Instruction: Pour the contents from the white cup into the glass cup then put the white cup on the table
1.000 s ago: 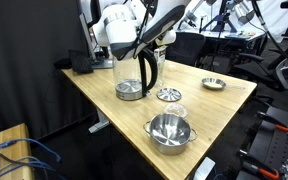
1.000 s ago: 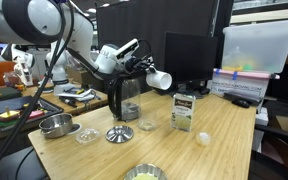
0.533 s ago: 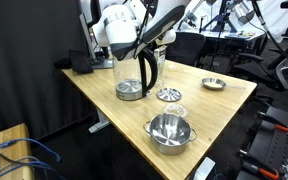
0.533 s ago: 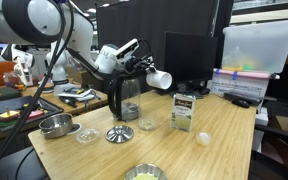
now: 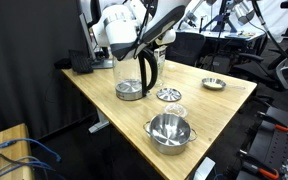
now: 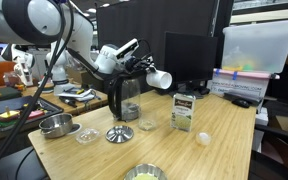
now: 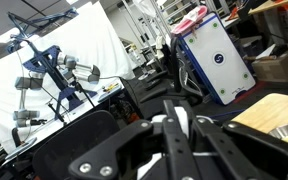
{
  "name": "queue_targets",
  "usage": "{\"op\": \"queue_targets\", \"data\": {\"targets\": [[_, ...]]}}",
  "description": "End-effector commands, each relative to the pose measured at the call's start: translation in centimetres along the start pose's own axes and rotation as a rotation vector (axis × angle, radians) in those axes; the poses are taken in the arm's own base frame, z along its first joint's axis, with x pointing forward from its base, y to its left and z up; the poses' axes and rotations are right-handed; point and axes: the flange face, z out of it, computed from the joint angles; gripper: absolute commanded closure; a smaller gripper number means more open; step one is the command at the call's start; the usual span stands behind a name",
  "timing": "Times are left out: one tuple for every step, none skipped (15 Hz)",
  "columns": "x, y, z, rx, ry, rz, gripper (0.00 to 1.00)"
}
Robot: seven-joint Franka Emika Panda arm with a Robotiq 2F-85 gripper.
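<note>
Plainly, the table [image 5: 224, 105] is the biggest thing, its light wood top carrying the vessels. The glass kettle [image 5: 130, 72] stands upright near one side of it, with its black handle turned toward the middle of the table and its silvery base flat on the wood. In an exterior view the steel bowl [image 5: 169, 130] sits well apart from the glass kettle, toward the near edge. A small box [image 6: 184, 112] stands upright beside the glass kettle [image 6: 129, 100]; it has a dark label, but the print is too small to read.

The gripper [image 6: 149, 72] hangs up beside the top of the glass kettle, on the side toward the box, with its fingers clamped on the white cup [image 6: 161, 80]. The white cup is off the table and tipped over, so its long axis runs close to level, slanting slightly down and away from the gripper toward the box. Its mouth is at the end toward the box. In the wrist view the black fingers [image 7: 144, 140] close around a pale sliver of the white cup [image 7: 180, 120].
</note>
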Motion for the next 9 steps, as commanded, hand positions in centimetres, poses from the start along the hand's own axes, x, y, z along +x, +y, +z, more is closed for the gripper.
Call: {"op": "queue_targets", "data": {"targets": [[1.55, -1.34, -0.19, -0.072, -0.075, -0.029, 0.98], [1.57, -1.32, -0.17, -0.076, -0.076, -0.029, 0.98], [1.57, -1.3, -0.15, -0.079, -0.078, -0.029, 0.98], [1.57, -1.26, -0.15, -0.082, -0.079, -0.029, 0.98], [1.56, -1.23, -0.16, -0.085, -0.081, -0.031, 0.98], [1.55, -1.2, -0.17, -0.089, -0.083, -0.033, 0.98], [1.55, -1.18, -0.18, -0.092, -0.084, -0.034, 0.98], [1.54, -1.16, -0.19, -0.094, -0.085, -0.035, 0.98], [1.53, -1.15, -0.19, -0.095, -0.085, -0.035, 0.98]]}}
